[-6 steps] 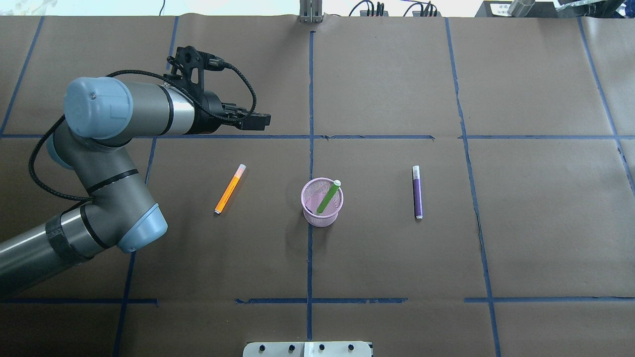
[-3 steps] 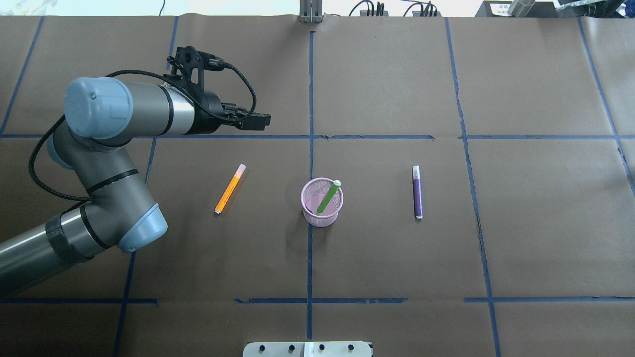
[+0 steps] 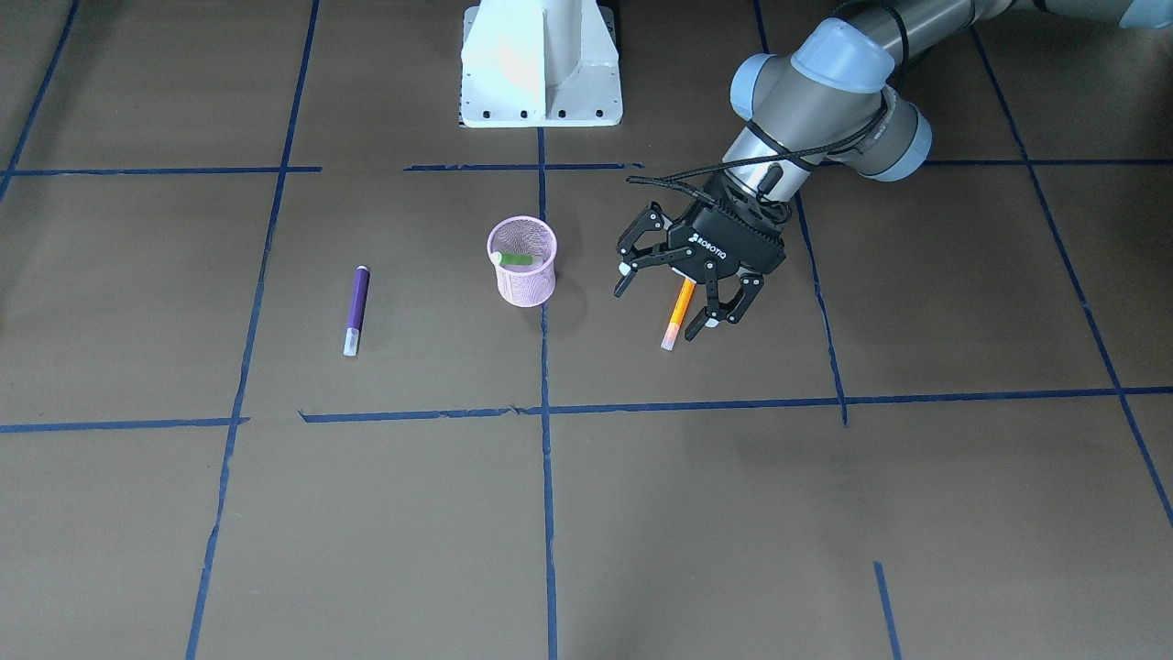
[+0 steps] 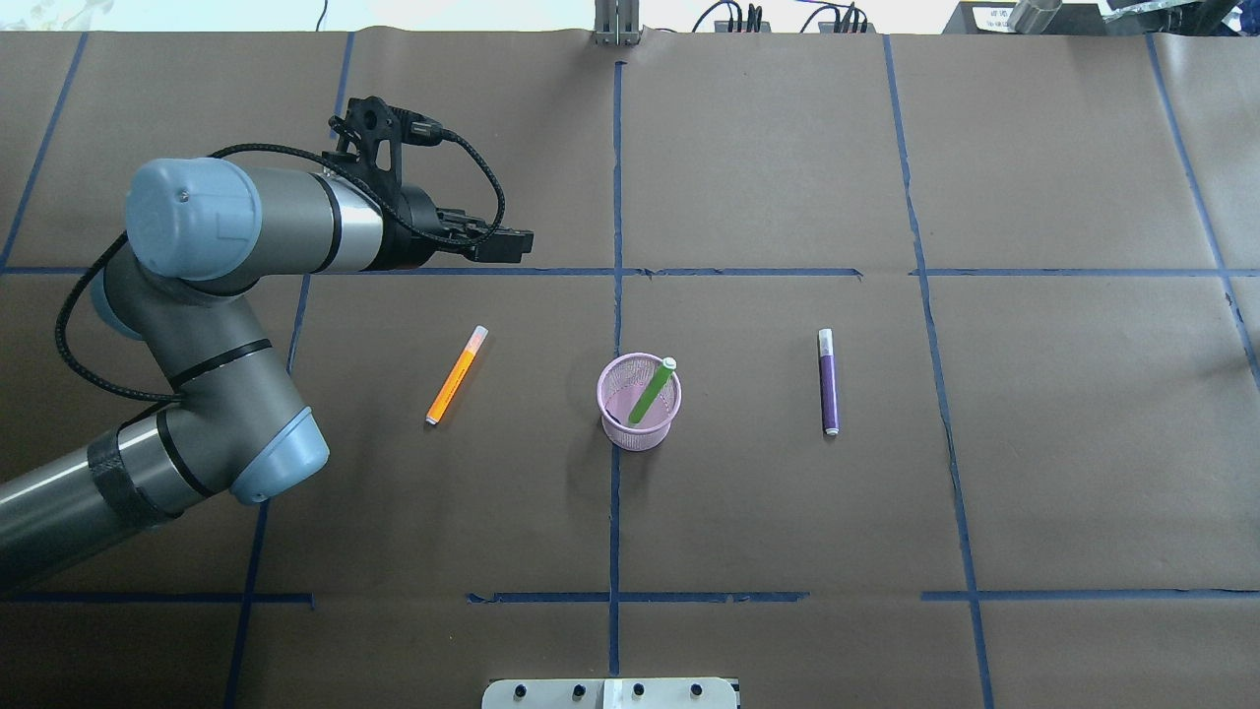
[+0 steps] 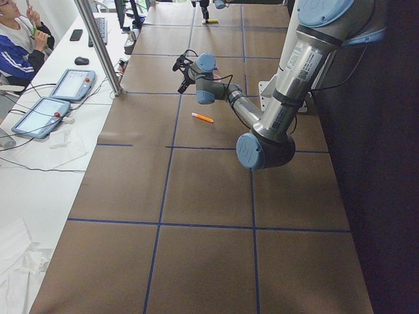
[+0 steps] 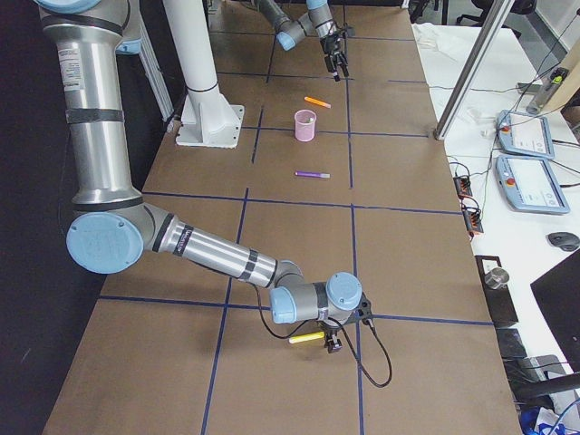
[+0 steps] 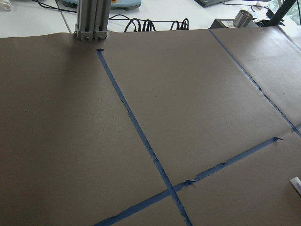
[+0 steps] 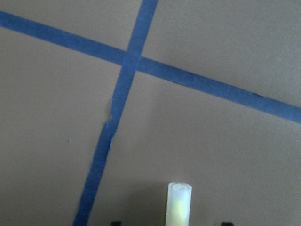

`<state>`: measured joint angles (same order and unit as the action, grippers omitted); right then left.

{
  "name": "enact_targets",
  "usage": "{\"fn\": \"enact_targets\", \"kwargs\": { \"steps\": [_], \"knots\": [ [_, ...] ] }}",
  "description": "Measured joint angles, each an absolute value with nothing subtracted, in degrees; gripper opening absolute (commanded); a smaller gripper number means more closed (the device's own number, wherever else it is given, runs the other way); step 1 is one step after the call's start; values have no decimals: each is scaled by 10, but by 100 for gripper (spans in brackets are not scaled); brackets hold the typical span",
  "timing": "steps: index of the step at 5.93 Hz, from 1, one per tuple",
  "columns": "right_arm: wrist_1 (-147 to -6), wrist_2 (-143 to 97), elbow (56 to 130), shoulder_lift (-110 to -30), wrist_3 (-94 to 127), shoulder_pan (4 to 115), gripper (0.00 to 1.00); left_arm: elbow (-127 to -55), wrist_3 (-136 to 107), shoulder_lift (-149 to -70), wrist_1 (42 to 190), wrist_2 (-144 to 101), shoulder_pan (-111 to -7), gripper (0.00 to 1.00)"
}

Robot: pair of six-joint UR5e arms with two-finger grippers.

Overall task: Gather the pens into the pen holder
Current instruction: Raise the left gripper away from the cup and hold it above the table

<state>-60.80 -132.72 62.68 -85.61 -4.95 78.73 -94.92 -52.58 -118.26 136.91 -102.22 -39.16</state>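
- Now spanning the views with a brown paper-covered table [image 4: 787, 512], with blue tape lines crossing it in a grid.
- Reaching the left arm [image 4: 197, 325] in over the table's left half, elbow bent, wrist pointing toward the middle.
- Folding the right arm [image 6: 100, 136] down low at the table's right end, visible in both side views.
- Holding the left gripper [image 3: 667, 298] above the table with its jaws spread wide and nothing between them, near the orange pen [image 4: 456, 375] but not touching it.
- Hanging the right gripper [image 6: 333, 343] close to the tabletop, just beside a yellow pen [image 6: 306, 338]; spread and not gripping that pen, though impossible to tell whether starting to close.
- Standing the pen holder [image 4: 638, 433] upright near the table's centre, on a tape line.
- Leaning the green pen [image 4: 650, 392] inside the holder, with the pale cap end poking over the rim.
- Leaving the purple pen [image 4: 828, 384] flat on the paper, well apart from the holder on the robot's right.
- Leaving the orange pen flat too, well apart from the holder on the robot's left, lying at a slant.
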Motion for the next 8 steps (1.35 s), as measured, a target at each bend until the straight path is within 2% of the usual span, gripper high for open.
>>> {"fn": "enact_targets", "kwargs": {
  "steps": [2,3,6,8],
  "knots": [
    [-608,-1327,627,-857,-50,787,5,-949,-526,-1181,1371,-1022,-391,98],
    [-608,-1327,628,-858,-51,787,0,-949,-526,-1181,1371,-1022,-391,98],
    [-605,-1340,646,-858,-46,794,0,-949,-526,-1181,1370,-1021,-390,98],
    [-585,-1365,708,-857,-17,811,0,-945,-526,-1178,1361,-1024,-389,98]
  ]
}}
